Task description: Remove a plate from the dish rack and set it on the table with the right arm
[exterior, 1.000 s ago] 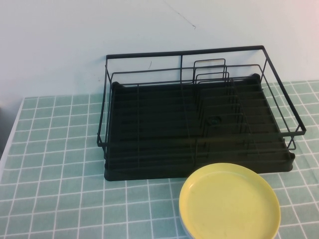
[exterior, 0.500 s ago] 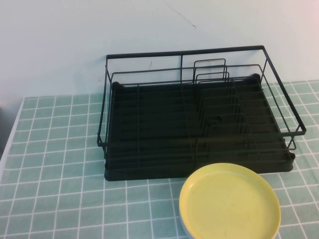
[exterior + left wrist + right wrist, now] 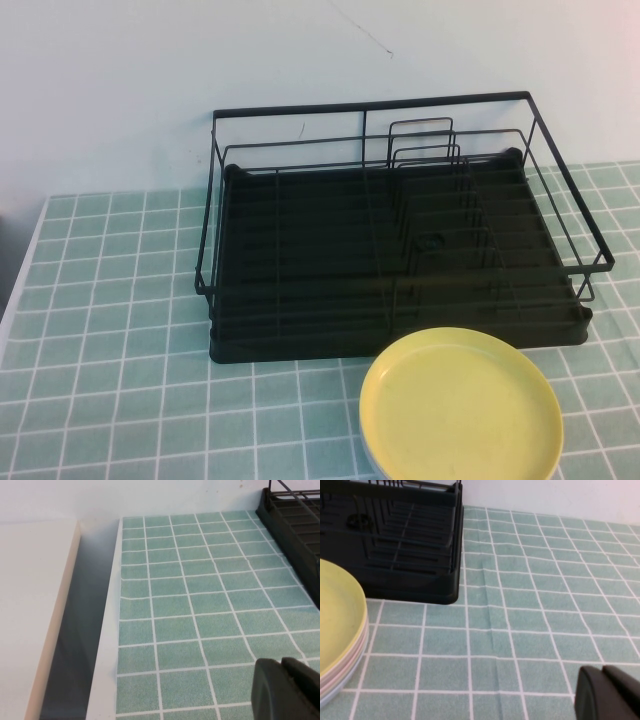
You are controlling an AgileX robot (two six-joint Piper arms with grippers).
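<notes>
At five o'clock from the empty black wire dish rack (image 3: pixel 395 225), the round yellow plastic plate (image 3: pixel 460 408) lies unmoved atop a stack on the green-tiled bench (image 3: pixel 110 330), so placement is judged done, with the left tool (image 3: pixel 287 689) and right tool (image 3: pixel 607 694) parked low, closed and empty.

The left gripper (image 3: pixel 287 687) hangs low over the table (image 3: pixel 200 605), away from the dish rack (image 3: pixel 295 525), its dark fingers pressed together. The right gripper (image 3: pixel 610 692) hangs low beside the rack's other side, fingers also closed, holding nothing.
</notes>
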